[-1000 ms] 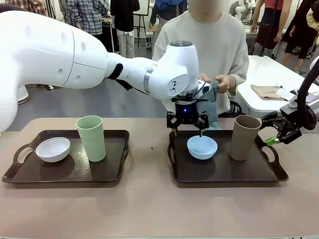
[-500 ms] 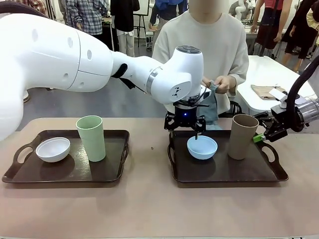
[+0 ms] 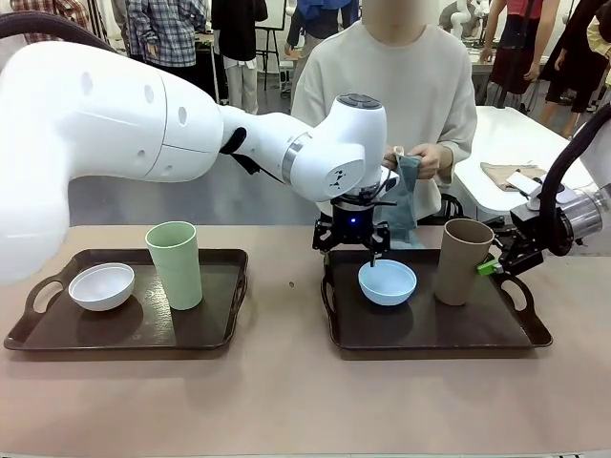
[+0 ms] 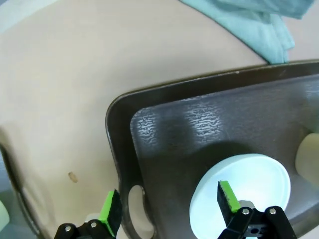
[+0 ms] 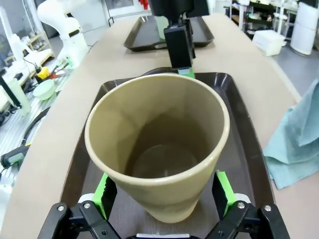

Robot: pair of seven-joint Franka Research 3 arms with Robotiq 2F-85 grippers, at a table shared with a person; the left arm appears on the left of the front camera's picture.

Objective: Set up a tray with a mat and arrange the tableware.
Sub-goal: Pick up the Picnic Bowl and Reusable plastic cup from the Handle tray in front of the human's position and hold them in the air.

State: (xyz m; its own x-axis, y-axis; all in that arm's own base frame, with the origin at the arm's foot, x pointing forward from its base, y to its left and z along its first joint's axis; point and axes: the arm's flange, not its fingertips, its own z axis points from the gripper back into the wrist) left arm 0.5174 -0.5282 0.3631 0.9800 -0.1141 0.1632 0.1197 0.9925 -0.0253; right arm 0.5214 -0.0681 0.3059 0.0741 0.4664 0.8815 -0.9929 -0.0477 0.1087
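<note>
What matters here is how the brown cup (image 3: 465, 262) stands to the right tool (image 3: 496, 263). The cup is upright, mouth up, at the right end of the right-hand tray (image 3: 430, 336). The tool comes at it from the side, level with its middle. Seen along that tool's own fingers, the cup's body sits squarely between the two green pads, one on each side of its wall. The fingers are spread wide and released, close to the wall, though I can't say whether they touch it. To my eye a plain squeeze would not take it yet, without more reaching.

The left tool (image 3: 351, 253) has crossed to the same tray and hangs with its fingers pointing down over the far left edge. It is released too and holds nothing. The blue bowl (image 3: 387, 282) lies flat just toward the robot's side of it and off-centre. From the wrist, one finger is over the bowl's rim and the other is out over the table beside the tray's handle.

Across the desk (image 3: 286, 401) a person's hand (image 3: 427, 158) holds up a teal cloth (image 3: 406, 196), probably the mat. The white bowl (image 3: 101, 286) and green cup (image 3: 175, 264) sit on the left-hand tray (image 3: 143, 336), well apart from both tools.
</note>
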